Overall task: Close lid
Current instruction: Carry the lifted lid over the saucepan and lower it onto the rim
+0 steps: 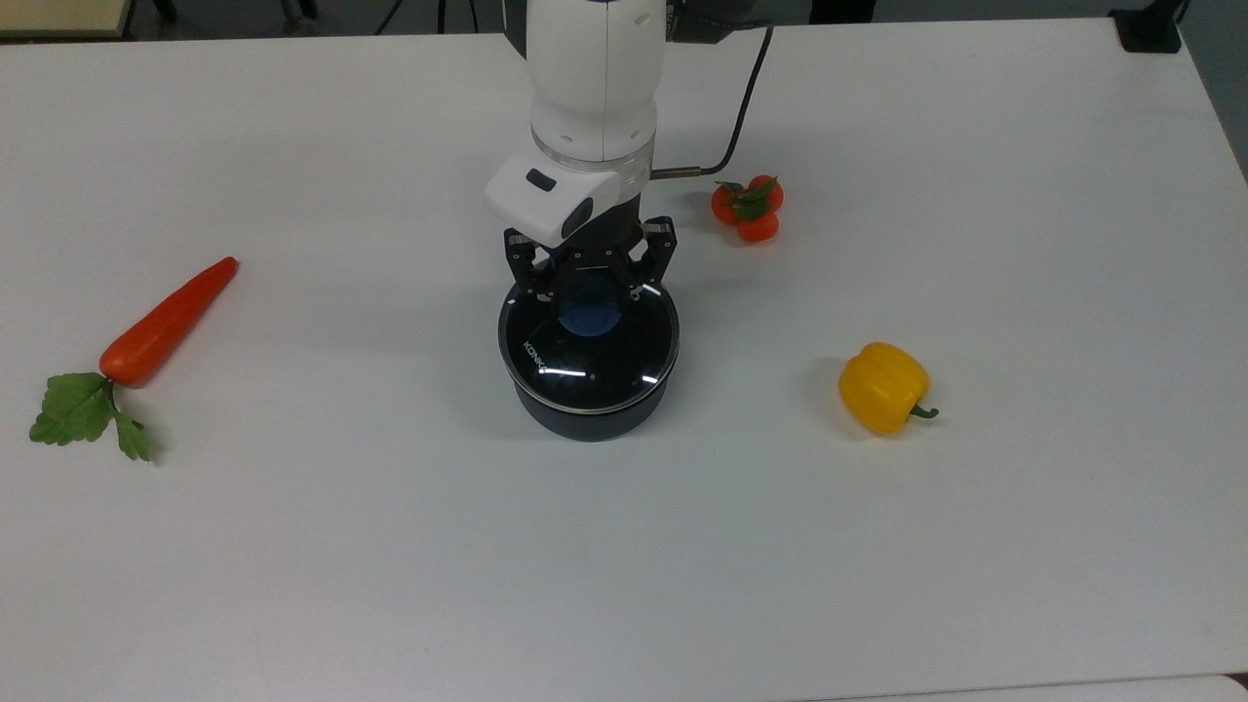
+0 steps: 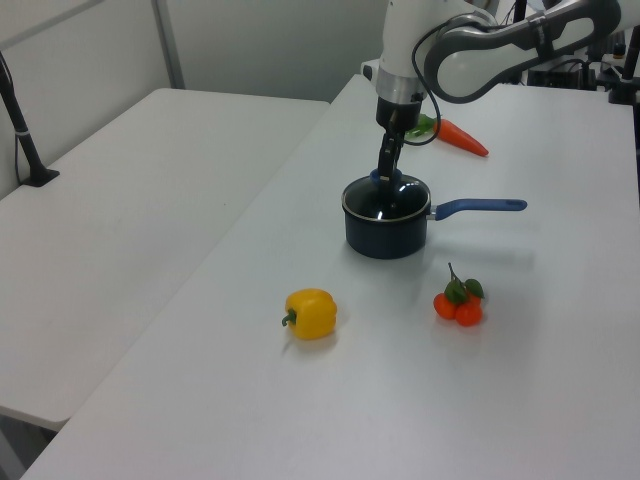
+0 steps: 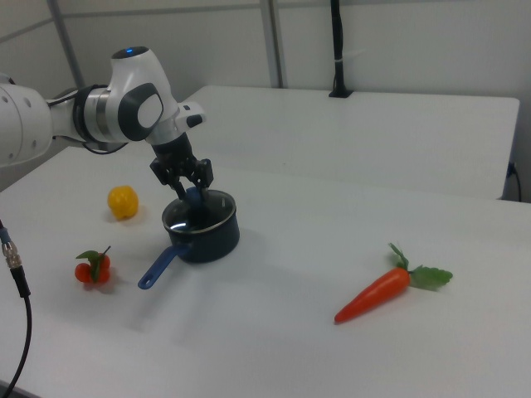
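In the top view, going left to right, a carrot (image 1: 168, 322) is lying on the white table (image 1: 390, 546); at the centre the lid (image 1: 588, 348) is resting on the saucepan (image 1: 585, 414), its blue knob (image 1: 591, 304) flanked by the spread fingers of the downward-pointed gripper (image 1: 591, 292); tomatoes (image 1: 747, 209) and a yellow pepper (image 1: 883, 387) are lying beyond.

Glossy glass lid (image 1: 588, 351); matt dark saucepan (image 1: 585, 414); smooth white table (image 1: 877, 546)
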`<state>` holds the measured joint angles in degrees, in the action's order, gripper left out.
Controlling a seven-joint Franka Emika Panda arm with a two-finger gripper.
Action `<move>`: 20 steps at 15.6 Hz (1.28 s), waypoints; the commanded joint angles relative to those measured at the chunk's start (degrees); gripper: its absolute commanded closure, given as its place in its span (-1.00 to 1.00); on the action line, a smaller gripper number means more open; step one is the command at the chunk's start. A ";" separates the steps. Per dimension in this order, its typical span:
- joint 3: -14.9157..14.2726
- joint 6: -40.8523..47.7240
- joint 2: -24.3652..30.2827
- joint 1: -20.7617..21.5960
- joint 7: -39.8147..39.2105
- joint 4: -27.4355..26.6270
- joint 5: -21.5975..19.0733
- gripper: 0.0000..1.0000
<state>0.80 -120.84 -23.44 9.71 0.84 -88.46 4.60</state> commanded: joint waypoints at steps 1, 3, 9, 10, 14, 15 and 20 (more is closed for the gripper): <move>-0.36 -0.80 2.79 0.58 1.98 -4.08 2.77 0.21; -0.36 -0.98 2.70 0.49 1.98 -3.91 2.87 0.21; -0.36 -3.62 2.35 0.58 3.11 -3.91 2.96 0.21; -0.36 -3.70 2.26 0.58 3.47 -3.91 2.96 0.21; -0.36 -3.09 2.43 0.66 3.38 -4.00 2.96 0.20; -0.36 -2.83 2.52 0.66 3.47 -4.00 2.96 0.16; -0.36 -3.09 2.52 0.66 7.77 -4.09 2.96 -1.00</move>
<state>0.80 -123.02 -22.91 9.86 4.43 -90.36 6.22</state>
